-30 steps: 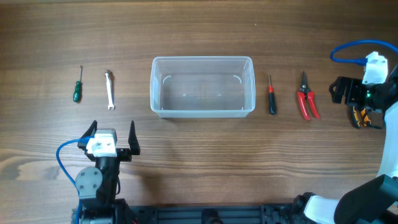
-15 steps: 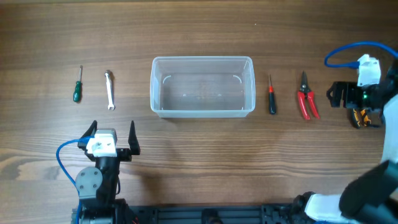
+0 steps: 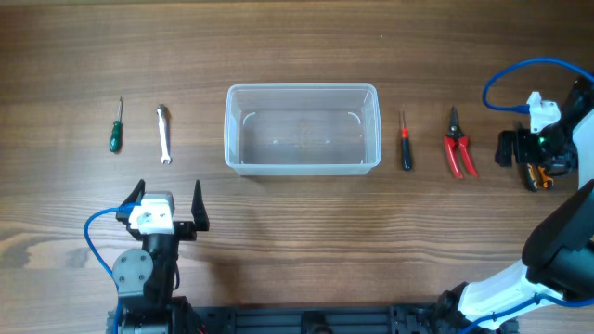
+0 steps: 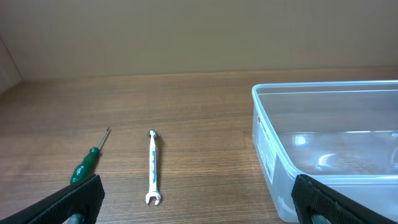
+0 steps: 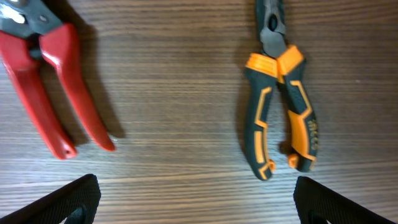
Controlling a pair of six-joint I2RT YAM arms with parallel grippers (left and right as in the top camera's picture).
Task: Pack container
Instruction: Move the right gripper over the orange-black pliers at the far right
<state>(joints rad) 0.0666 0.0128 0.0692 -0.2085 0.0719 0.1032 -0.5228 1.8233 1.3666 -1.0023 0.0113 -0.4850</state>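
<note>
The clear plastic container (image 3: 303, 129) stands empty at the table's middle; its left end shows in the left wrist view (image 4: 323, 149). Left of it lie a green-handled screwdriver (image 3: 114, 127) (image 4: 88, 162) and a silver wrench (image 3: 163, 134) (image 4: 153, 167). Right of it lie a red-and-black screwdriver (image 3: 405, 142), red-handled cutters (image 3: 458, 145) (image 5: 50, 81) and orange-and-dark pliers (image 3: 536, 174) (image 5: 281, 93). My left gripper (image 3: 168, 206) (image 4: 199, 202) is open and empty near the front edge. My right gripper (image 3: 531, 148) (image 5: 196, 202) is open and empty above the pliers.
A blue cable (image 3: 506, 79) loops above the right arm, and another (image 3: 93, 237) beside the left arm. The wooden table (image 3: 297, 46) runs bare behind the row of tools.
The right arm has turned and come down over the pliers. The left arm and all tools have stayed put.
</note>
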